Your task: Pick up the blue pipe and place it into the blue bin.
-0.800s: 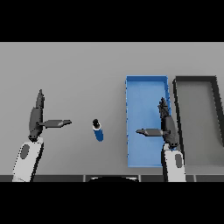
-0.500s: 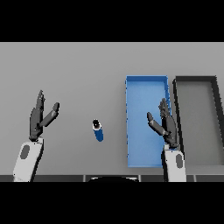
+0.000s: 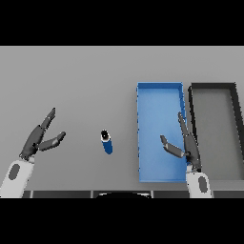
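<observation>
Head view. Grey table [image 3: 95, 86]. Blue pipe [image 3: 106, 142]: standing free on the table near centre, well left of the blue bin [image 3: 159, 90]. Dark bin [image 3: 213, 86]: just right of the blue one. Left hand [image 3: 39, 139]: near left, fingers spread, holding nothing. Right hand [image 3: 183, 145]: over the blue bin's near right part, fingers straight, thumb splayed, holding nothing.

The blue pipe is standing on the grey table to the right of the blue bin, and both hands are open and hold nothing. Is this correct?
Not quite. In the head view the blue pipe stands on the grey table left of the blue bin, not right. The left hand and right hand are open, empty.
</observation>
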`<control>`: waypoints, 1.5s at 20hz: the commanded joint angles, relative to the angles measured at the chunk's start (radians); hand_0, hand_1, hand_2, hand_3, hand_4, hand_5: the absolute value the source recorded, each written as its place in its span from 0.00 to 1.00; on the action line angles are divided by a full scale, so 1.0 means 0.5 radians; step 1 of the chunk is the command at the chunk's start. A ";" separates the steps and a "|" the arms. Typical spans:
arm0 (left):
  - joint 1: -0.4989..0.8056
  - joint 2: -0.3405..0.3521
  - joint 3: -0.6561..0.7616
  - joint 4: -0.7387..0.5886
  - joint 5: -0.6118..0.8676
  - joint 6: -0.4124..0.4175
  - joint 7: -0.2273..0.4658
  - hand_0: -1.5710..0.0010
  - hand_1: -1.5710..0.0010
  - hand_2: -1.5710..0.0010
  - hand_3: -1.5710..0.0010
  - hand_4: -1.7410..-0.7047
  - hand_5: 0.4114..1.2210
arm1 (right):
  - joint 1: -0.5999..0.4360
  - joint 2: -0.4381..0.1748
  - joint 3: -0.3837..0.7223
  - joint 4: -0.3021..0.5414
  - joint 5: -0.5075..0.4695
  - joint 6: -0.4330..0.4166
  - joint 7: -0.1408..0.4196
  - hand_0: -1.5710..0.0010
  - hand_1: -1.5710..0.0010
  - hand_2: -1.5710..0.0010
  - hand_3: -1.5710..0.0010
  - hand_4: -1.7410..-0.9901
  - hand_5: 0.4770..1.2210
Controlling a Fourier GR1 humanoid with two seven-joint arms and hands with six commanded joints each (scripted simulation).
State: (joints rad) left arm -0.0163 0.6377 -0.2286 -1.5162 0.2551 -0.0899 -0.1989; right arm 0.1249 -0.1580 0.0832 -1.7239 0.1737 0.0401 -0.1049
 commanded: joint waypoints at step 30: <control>-0.328 -0.756 -0.657 0.315 -0.483 -0.073 0.202 1.00 1.00 1.00 1.00 0.63 0.04 | 0.054 -0.008 -0.012 -0.025 0.003 0.004 -0.010 1.00 1.00 1.00 1.00 0.71 0.23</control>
State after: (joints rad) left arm -0.1808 0.2589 -0.5572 -1.3592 0.0137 -0.1262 -0.0951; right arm 0.1523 -0.1624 0.0769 -1.7361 0.1752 0.0422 -0.1095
